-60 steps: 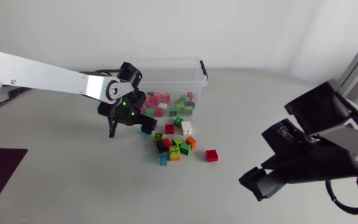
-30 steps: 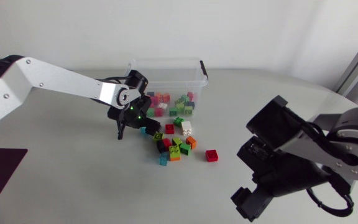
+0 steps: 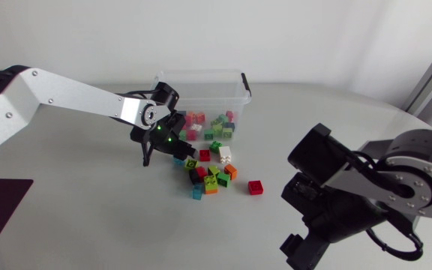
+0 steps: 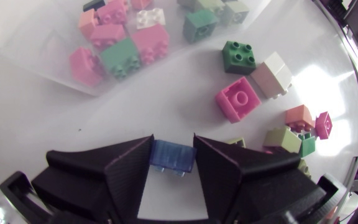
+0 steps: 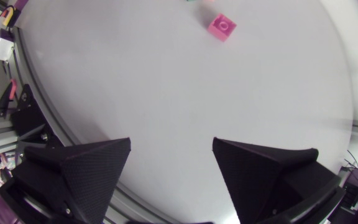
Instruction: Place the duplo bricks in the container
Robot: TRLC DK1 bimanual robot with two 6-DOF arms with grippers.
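Left hand (image 4: 173, 144) is clamped on a blue brick (image 4: 173, 157), gripped by its short ends I think. Hard to tell if it's off the tabletop (image 3: 88, 202). The container (image 3: 201, 73) sits just ahead, toward the far edge, with pink and green bricks (image 4: 126, 53) inside. Right hand (image 5: 171, 142), fingers apart, is way off by the near right corner.

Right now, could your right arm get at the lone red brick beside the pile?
Probably yes. The red brick stands apart from the pile, with bare table between it and my right gripper, which is open and empty.
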